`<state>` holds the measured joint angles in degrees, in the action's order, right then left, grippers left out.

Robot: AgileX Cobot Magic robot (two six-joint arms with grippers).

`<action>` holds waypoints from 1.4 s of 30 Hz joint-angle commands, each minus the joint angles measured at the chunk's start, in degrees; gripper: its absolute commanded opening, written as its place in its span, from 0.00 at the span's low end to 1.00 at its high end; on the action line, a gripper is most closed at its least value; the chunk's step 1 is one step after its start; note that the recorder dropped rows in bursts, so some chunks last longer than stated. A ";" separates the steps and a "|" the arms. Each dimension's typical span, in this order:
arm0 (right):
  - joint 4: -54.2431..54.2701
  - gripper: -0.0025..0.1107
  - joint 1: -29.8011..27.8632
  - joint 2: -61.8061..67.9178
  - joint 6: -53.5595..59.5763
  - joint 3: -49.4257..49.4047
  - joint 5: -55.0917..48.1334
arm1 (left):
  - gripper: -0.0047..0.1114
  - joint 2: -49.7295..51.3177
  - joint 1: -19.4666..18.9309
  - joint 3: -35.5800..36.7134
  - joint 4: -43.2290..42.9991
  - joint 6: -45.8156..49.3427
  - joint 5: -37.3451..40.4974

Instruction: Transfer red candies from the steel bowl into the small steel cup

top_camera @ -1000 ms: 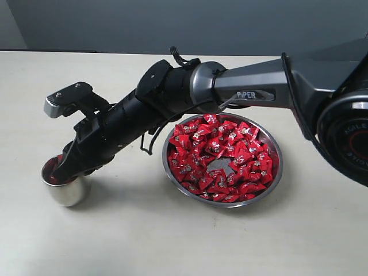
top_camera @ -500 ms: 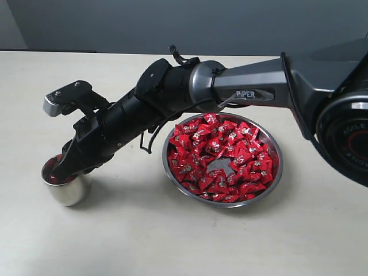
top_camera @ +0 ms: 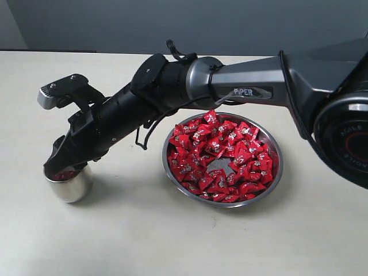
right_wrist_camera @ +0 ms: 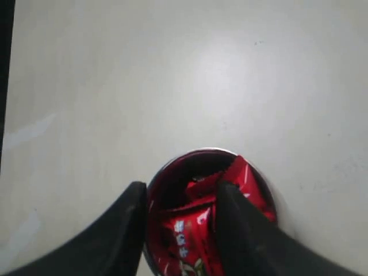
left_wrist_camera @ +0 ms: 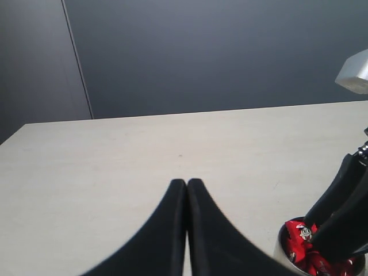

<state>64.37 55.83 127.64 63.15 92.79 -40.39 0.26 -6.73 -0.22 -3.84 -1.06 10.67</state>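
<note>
The small steel cup [top_camera: 70, 185] stands at the left of the table with red candies [right_wrist_camera: 185, 236] inside it. My right arm reaches across the middle, and my right gripper [top_camera: 60, 168] hangs just over the cup's mouth. Its jaws stand open, one finger outside the rim [right_wrist_camera: 213, 151] and one over the candies; nothing is pinched. The steel bowl [top_camera: 222, 204], right of centre, holds a heap of red candies [top_camera: 221, 150]. My left gripper [left_wrist_camera: 187, 183] is shut and empty, high over bare table beside the cup [left_wrist_camera: 283, 246].
The right arm's black forearm [top_camera: 132, 109] stretches low over the table between the bowl and the cup. A dark grey wall [top_camera: 172, 23] runs behind the table's far edge.
My right gripper has risen slightly from inside the cup to its rim and its jaws have spread apart. Bowl and cup stay where they were.
</note>
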 commanded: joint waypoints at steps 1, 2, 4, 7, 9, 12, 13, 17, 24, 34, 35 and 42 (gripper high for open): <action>0.01 0.37 0.27 -0.11 -0.13 0.65 0.22 | 0.04 -0.26 -0.03 0.22 -0.06 -0.07 -0.32; 0.11 0.37 0.27 -0.11 -0.13 0.77 0.22 | 0.04 -0.26 -0.03 0.22 -0.06 -0.07 -0.32; 0.11 0.37 0.27 -0.11 -0.13 1.20 0.09 | 0.04 -0.26 -0.03 0.22 -0.06 -0.07 -0.32; -0.14 0.37 0.27 -0.11 -0.13 2.05 0.07 | 0.04 -0.26 -0.03 0.22 -0.06 -0.07 -0.32; -0.77 0.37 0.27 -0.11 -0.13 3.15 -0.03 | 0.04 -0.26 -0.03 0.22 -0.06 -0.07 -0.32; -1.91 0.37 0.27 -0.11 -1.53 4.57 0.11 | 0.04 -0.26 -0.03 0.22 -0.06 -0.07 -0.32; -3.97 0.37 0.27 -0.11 -3.03 5.03 0.26 | 0.04 -0.26 -0.03 0.22 -0.06 -0.07 -0.32; -5.45 0.37 0.16 -0.11 -5.03 5.28 0.26 | 0.04 -0.26 -0.03 0.22 -0.06 -0.07 -0.32; -6.35 0.37 0.16 -1.62 -5.26 5.28 2.62 | 0.04 -0.26 -0.03 0.22 -0.06 -0.07 -0.32; -13.89 0.37 0.16 -5.65 -11.04 5.28 8.11 | 0.04 -0.26 -0.03 0.22 -0.06 -0.07 -0.43; -15.49 0.37 0.16 -6.10 -12.38 5.28 8.59 | 0.04 -0.26 -0.03 0.22 -0.06 -0.07 -0.43; -20.90 0.37 0.16 -8.10 -16.81 5.28 11.04 | 0.04 -0.26 -0.03 0.22 -0.06 -0.07 -0.43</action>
<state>45.43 56.17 120.80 47.81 97.82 -30.46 0.26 -6.73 -0.22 -3.84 -1.06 10.67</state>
